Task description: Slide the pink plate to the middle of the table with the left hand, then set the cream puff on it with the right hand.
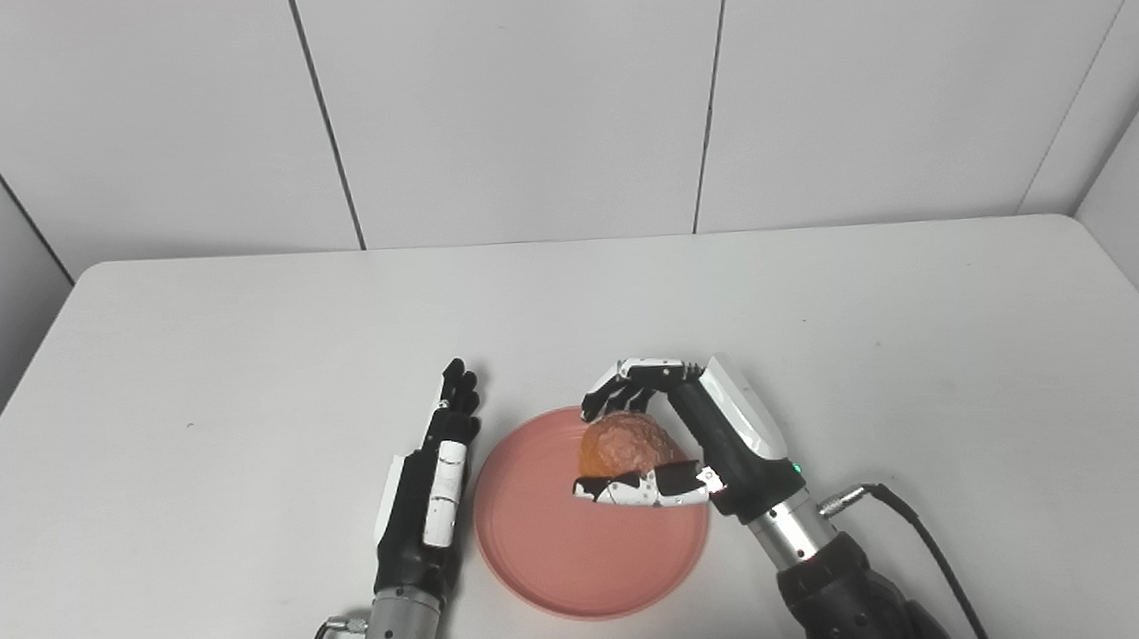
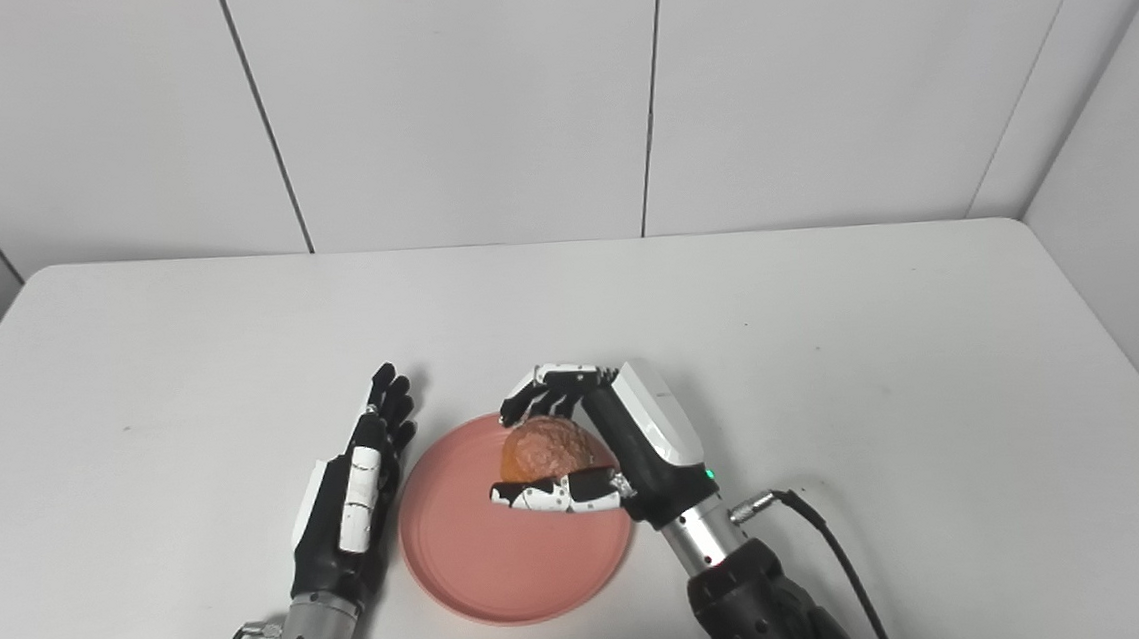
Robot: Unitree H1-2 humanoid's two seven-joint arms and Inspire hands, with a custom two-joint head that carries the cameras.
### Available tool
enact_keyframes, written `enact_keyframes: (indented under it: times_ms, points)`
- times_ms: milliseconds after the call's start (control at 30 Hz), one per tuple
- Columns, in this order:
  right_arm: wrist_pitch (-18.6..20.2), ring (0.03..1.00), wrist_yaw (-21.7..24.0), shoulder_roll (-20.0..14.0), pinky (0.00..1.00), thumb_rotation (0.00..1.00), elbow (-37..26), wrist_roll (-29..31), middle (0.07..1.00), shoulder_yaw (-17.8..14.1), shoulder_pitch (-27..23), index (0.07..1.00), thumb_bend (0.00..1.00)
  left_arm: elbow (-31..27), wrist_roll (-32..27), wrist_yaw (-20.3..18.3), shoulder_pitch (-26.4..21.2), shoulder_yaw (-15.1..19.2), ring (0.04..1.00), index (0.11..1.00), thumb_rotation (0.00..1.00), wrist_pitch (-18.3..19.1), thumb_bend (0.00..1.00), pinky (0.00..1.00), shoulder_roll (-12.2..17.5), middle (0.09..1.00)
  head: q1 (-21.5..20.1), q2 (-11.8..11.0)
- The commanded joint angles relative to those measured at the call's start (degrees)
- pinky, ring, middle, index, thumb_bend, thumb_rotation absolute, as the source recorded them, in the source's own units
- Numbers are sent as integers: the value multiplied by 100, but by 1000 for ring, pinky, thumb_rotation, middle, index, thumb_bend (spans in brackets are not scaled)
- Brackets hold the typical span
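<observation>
Pink plate (image 1: 566, 560) is seen flat on the white table (image 1: 185, 407), toward the near edge and roughly mid-width; its rim is unbroken and its near half bare. The table is backed by pale wall panels (image 1: 514, 93). Right hand (image 1: 673, 443) is held over the plate's far right part, palm turned leftward; its fingers (image 1: 624, 381) are curled over the top and its thumb (image 1: 631, 489) is pressed in from the near side, so the cream puff (image 1: 628, 446) is clasped between them. The cream puff, brown and knobbly, is placed above the plate's far portion; whether it touches the plate surface cannot be told. Left hand (image 1: 430, 480) is laid just beside the plate's left rim, fingers straight and close together, pointed away, nothing held; contact with the rim cannot be made out.
</observation>
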Motion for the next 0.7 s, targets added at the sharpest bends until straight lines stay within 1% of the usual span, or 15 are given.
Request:
enact_keyframes:
  times_ms: [0, 33, 133, 200, 300, 400, 500, 633, 667]
  points:
    - [-51, 456, 78, 55, 401, 0, -285, 35, 527, 11, -24, 443, 510, 40, -21, -51, 58, -110, 1000, 1000, 1000, -20, 679, 1000, -142, 1000, 11, 5]
    - [-43, 449, 116, 65, 394, 0, -305, 33, 530, 13, -5, 446, 510, 46, -22, -55, 55, -111, 1000, 1000, 1000, -19, 685, 1000, -141, 1000, 11, 5]
    - [-223, 451, 181, 66, 398, 0, -189, 89, 529, 51, 38, 446, 510, 58, -10, -56, 59, -110, 1000, 1000, 1000, -52, 685, 1000, -128, 1000, 13, -1]
    - [-231, 458, 229, 66, 409, 0, -145, 83, 526, 76, 59, 444, 510, 72, -4, -28, 53, -99, 1000, 1000, 1000, -74, 688, 1000, -148, 1000, 18, -5]
    - [-86, 461, 345, 59, 417, 0, -150, 99, 528, 103, 81, 444, 510, 131, -2, 7, 38, -77, 1000, 1000, 1000, -148, 693, 1000, -171, 1000, 18, -5]
    - [162, 455, 605, 30, 414, 0, -197, 147, 533, 126, 91, 447, 509, 116, 7, 0, 39, -89, 1000, 1000, 1000, -128, 696, 1000, -168, 1000, 18, -5]
    - [379, 447, 840, -11, 412, 0, -254, 88, 539, 152, 78, 452, 509, 108, -10, -13, 40, -82, 1000, 1000, 1000, -128, 678, 1000, -178, 1000, 18, -5]
    - [512, 446, 1005, -42, 423, 0, -281, 17, 541, 162, 56, 455, 508, 97, -6, -8, 46, -79, 1000, 1000, 1000, -131, 682, 1000, -190, 1000, 31, 18]
    - [524, 455, 1026, -48, 442, 0, -282, 2, 541, 163, 48, 453, 509, 83, 2, -6, 49, -81, 1000, 1000, 1000, -113, 681, 1000, -189, 1000, 31, 18]
